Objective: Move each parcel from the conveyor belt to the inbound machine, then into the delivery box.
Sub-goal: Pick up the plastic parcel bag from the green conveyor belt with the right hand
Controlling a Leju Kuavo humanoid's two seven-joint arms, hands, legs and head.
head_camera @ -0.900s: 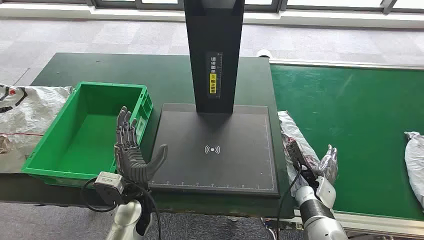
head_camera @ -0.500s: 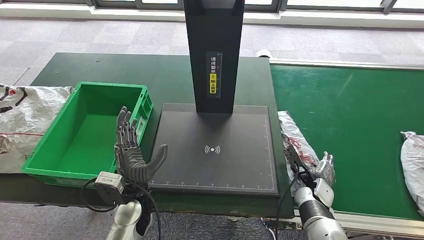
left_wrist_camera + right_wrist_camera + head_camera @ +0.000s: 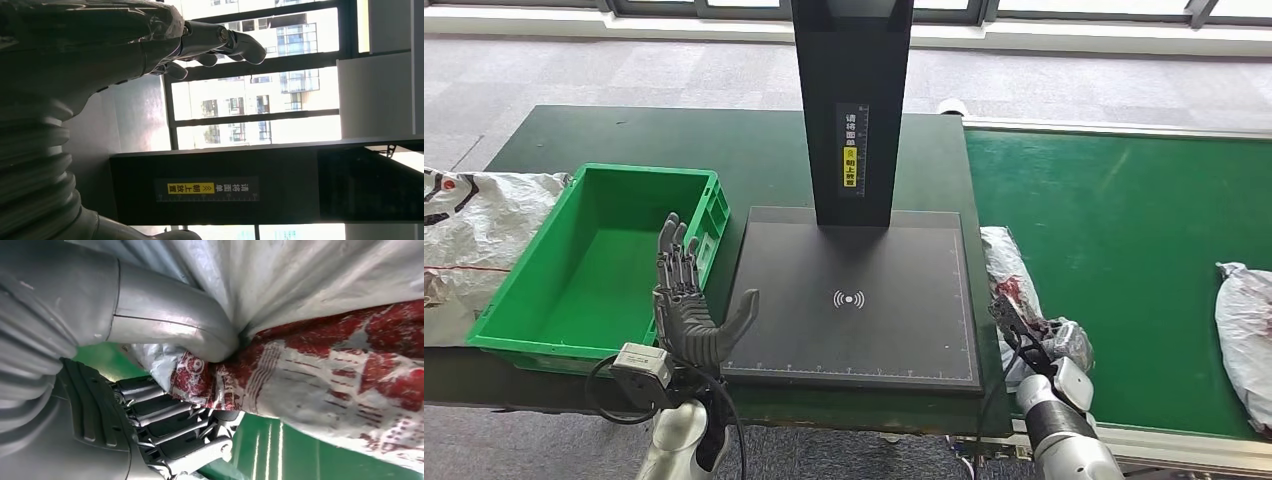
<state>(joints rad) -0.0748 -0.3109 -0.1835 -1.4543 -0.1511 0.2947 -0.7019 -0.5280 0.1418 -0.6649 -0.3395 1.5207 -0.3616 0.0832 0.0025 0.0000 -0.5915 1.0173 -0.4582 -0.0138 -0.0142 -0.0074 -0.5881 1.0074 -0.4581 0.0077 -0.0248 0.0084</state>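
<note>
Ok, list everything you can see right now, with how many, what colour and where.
Parcel in hand: one, silver-grey with red print, at the conveyor's near-left edge.
Second parcel: one, silver-grey, on the conveyor at far right.
Conveyor belt: one, green, right side.
Inbound machine: one, black plate with black post, centre.
Delivery box: one, green, left of the machine.
Sack: one, white, far left.
Left hand: dark, raised with fingers apart beside the box.
Right hand: silver, grips the printed parcel.

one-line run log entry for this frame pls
phase: pick from conveyor belt | right hand: grips grey-and-red parcel | left hand: open, raised beside green box | inbound machine: bare | second parcel: on belt
</note>
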